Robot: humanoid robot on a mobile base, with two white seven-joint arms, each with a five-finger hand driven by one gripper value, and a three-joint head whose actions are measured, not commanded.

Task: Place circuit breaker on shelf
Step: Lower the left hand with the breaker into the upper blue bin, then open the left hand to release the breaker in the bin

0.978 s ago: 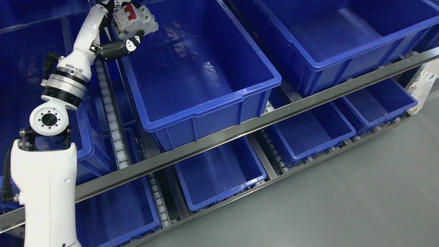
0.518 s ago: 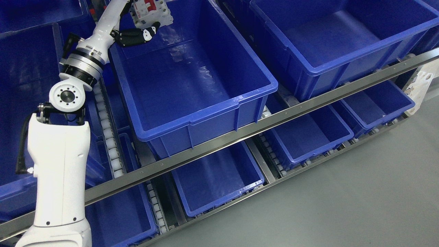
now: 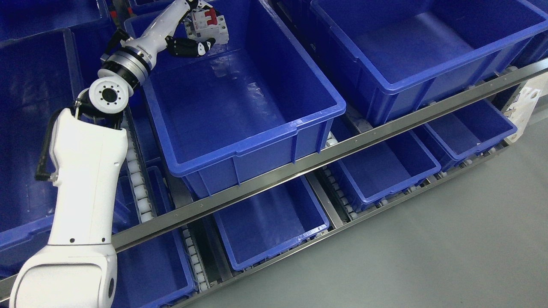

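A white circuit breaker (image 3: 209,26) with red switches is held in my left hand (image 3: 198,31) at the top of the head view. The hand is shut on it, a black thumb (image 3: 190,47) curled below the breaker. Hand and breaker hang over the far left corner of the big blue bin (image 3: 239,90) on the upper shelf level. My white left arm (image 3: 85,171) rises from the lower left. My right arm does not show.
A second large blue bin (image 3: 411,47) sits to the right on the same level. A metal shelf rail (image 3: 325,154) runs diagonally in front. Smaller blue bins (image 3: 269,222) fill the lower level. Roller tracks (image 3: 141,201) lie between bins. Grey floor (image 3: 428,256) spreads at the lower right.
My left arm has reached further right and into the picture, carrying the breaker from the bin's left rim to over its far corner. The camera view has shifted slightly too.
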